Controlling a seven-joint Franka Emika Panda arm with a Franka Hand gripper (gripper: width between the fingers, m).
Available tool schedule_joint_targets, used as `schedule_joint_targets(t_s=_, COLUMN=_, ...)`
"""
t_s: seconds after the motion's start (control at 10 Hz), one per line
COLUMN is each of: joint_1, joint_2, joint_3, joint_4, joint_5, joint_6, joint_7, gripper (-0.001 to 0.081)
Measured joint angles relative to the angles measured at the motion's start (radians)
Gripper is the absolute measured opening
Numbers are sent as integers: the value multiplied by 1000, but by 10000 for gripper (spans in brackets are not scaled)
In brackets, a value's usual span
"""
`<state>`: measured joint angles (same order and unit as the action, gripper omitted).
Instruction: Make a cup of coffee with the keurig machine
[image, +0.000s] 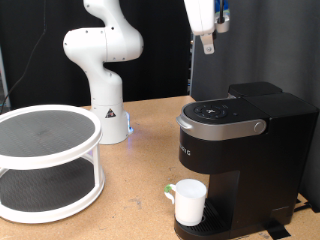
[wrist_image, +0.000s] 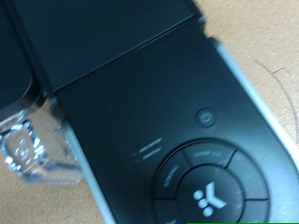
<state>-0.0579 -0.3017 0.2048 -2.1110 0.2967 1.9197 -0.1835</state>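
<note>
Exterior view: gripper (image: 208, 42) is hanging high near the top edge, well above the keurig machine (image: 245, 160), over the button panel on its lid. Only one pale finger tip is showing clearly, pointing down; whether the fingers are spread or pressed together, I cannot tell. Nothing is showing between them.

Keurig machine is sitting at the right of the scene on the wooden table (image: 140, 160), lid down, silver-grey band running round the front of the lid, round button panel on top.

Cup (image: 189, 202) is standing upright on the machine's drip base, directly under the brew head, handle turned toward the left. It is sitting far below the gripper and slightly to its left.

White two-tier round rack (image: 45, 160) is standing at the left, well apart from the machine. A white robot base (image: 104, 70) is rising behind it, at the far side of the table.

Wrist view: looking straight down on the keurig machine (wrist_image: 140, 103) top, with button dial (wrist_image: 204, 187) and a clear water tank edge (wrist_image: 28, 149) beside it. No fingers are showing here.
</note>
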Motion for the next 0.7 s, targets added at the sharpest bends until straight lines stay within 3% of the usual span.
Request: schedule_joint_targets(t_s=0.7, joint_1=-2, joint_2=69, joint_3=10, joint_4=39, joint_5=-45, joint_6=48, joint_7=55, gripper=805)
